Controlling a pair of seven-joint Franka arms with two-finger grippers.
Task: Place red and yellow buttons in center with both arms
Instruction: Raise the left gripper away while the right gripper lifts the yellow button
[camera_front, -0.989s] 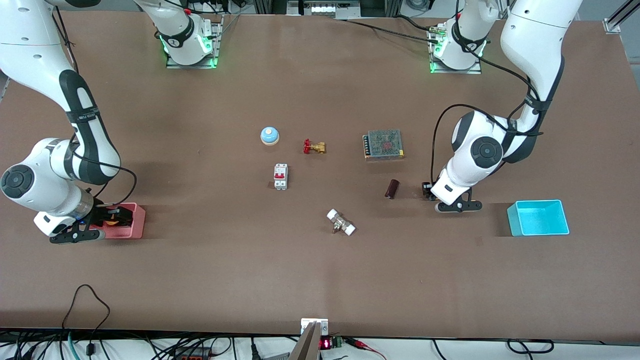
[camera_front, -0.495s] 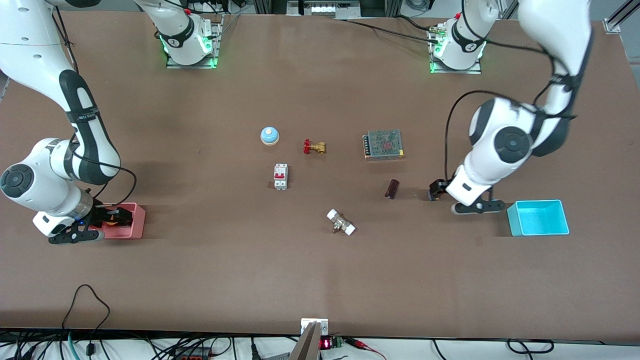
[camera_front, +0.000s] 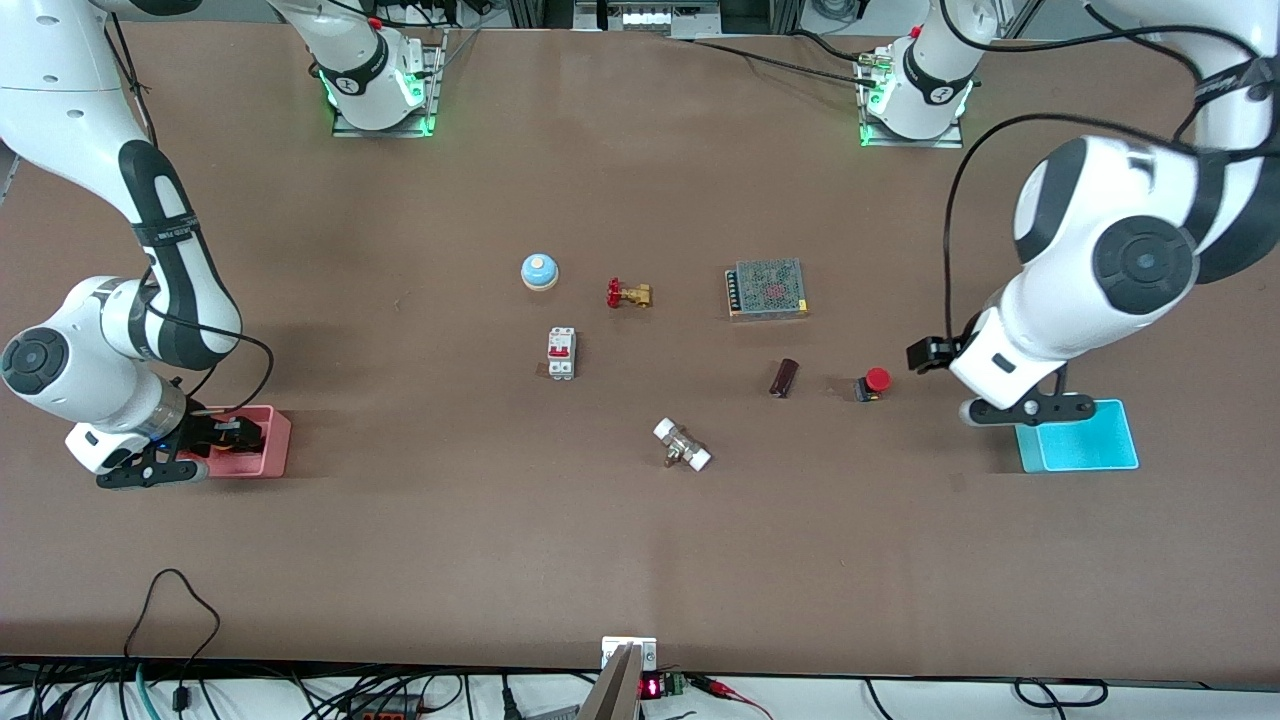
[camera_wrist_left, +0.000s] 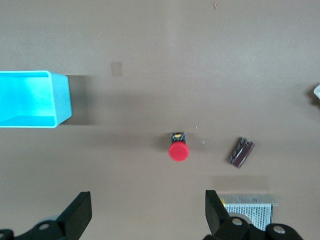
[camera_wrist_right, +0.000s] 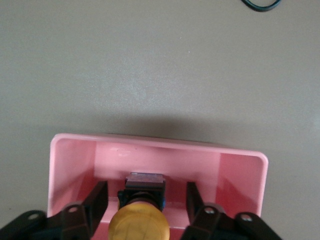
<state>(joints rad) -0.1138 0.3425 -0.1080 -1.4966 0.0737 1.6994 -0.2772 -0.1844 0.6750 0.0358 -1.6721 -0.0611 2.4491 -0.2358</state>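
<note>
The red button (camera_front: 873, 383) stands upright on the brown tabletop (camera_front: 640, 520), between a dark brown cylinder and the cyan bin. It also shows in the left wrist view (camera_wrist_left: 178, 149). My left gripper (camera_front: 950, 358) is up in the air over the table between the red button and the cyan bin. In its wrist view (camera_wrist_left: 147, 220) it is wide open and empty. The yellow button (camera_wrist_right: 140, 222) sits in the pink bin (camera_wrist_right: 240, 175). My right gripper (camera_wrist_right: 145, 200) is down in that bin, open, one finger on each side of the button's black body.
In the middle lie a blue bell (camera_front: 539, 271), a red-handled brass valve (camera_front: 628, 294), a meshed power supply (camera_front: 767, 289), a white breaker (camera_front: 561, 353), the brown cylinder (camera_front: 783, 378) and a white-ended fitting (camera_front: 682, 445). The cyan bin (camera_front: 1085, 440) and pink bin (camera_front: 268, 440) stand at the table's ends.
My left gripper has let go of the red button, risen and moved toward the cyan bin; the button now stands bare on the table. The right gripper has stayed in the pink bin.
</note>
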